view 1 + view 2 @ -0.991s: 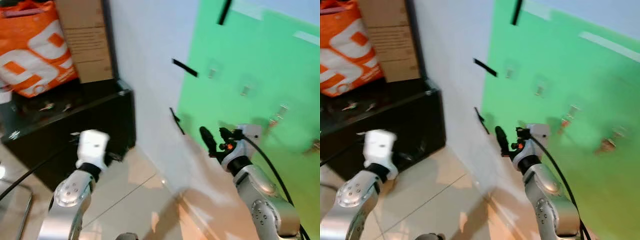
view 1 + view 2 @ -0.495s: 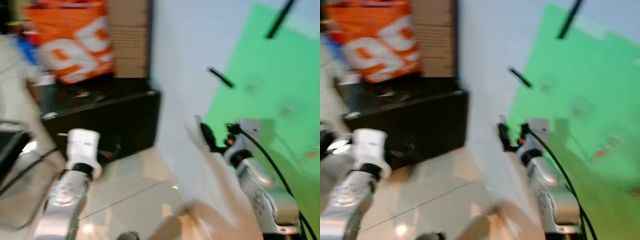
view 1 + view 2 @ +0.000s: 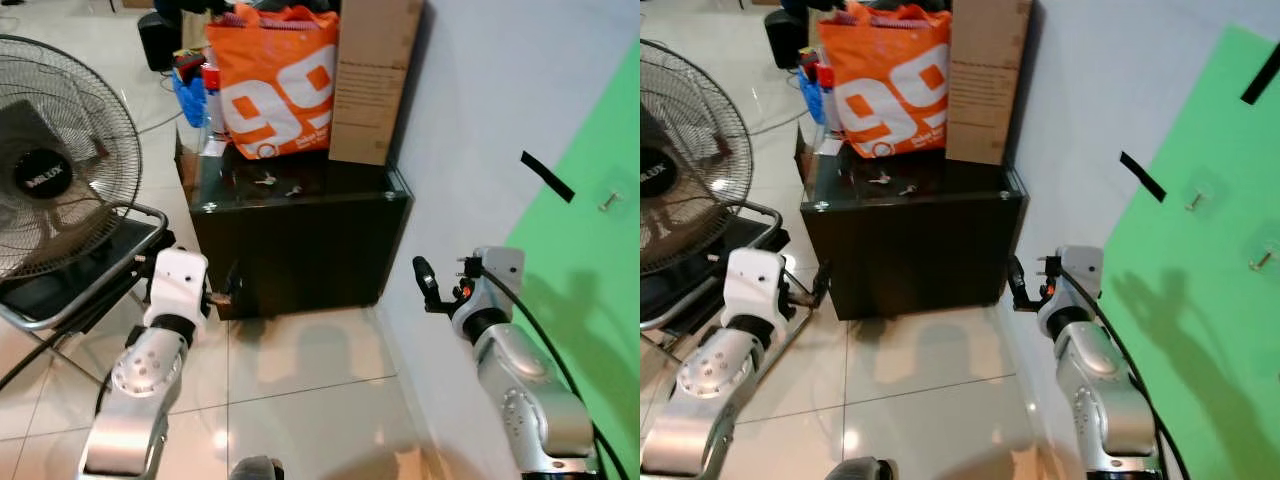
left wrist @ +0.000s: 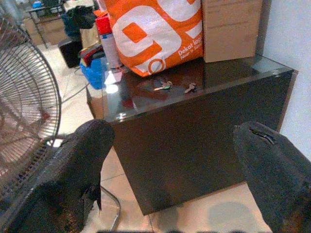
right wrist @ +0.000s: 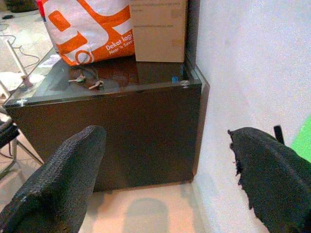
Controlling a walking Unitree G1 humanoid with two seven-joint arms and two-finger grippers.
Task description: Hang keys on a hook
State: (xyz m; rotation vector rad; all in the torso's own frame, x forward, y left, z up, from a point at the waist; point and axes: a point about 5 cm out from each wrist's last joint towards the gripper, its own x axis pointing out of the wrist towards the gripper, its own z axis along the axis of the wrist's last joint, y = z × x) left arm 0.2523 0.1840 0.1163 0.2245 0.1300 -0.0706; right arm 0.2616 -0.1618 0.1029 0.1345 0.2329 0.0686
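Observation:
Two small sets of keys (image 3: 265,180) lie on the glass top of a black cabinet (image 3: 300,250), in front of an orange bag; the wrist views show them too (image 4: 163,87) (image 5: 80,78). Small metal hooks (image 3: 1193,198) stick out of a green panel (image 3: 1200,300) on the wall to my right. My left gripper (image 4: 172,179) is open and empty, held low before the cabinet's front. My right gripper (image 5: 165,182) is also open and empty, near the cabinet's right corner and close to the white wall. Both stand well short of the keys.
An orange bag (image 3: 275,85) and a cardboard box (image 3: 375,80) stand at the back of the cabinet top. A large floor fan (image 3: 60,190) is close on my left. A black tape strip (image 3: 547,175) is on the wall. Glossy tiled floor lies ahead.
The camera has swung left: the green panel slid to the right edge, and the cabinet moved toward the middle and the fan came into view. Both arms keep the same raised pose, fingers apart.

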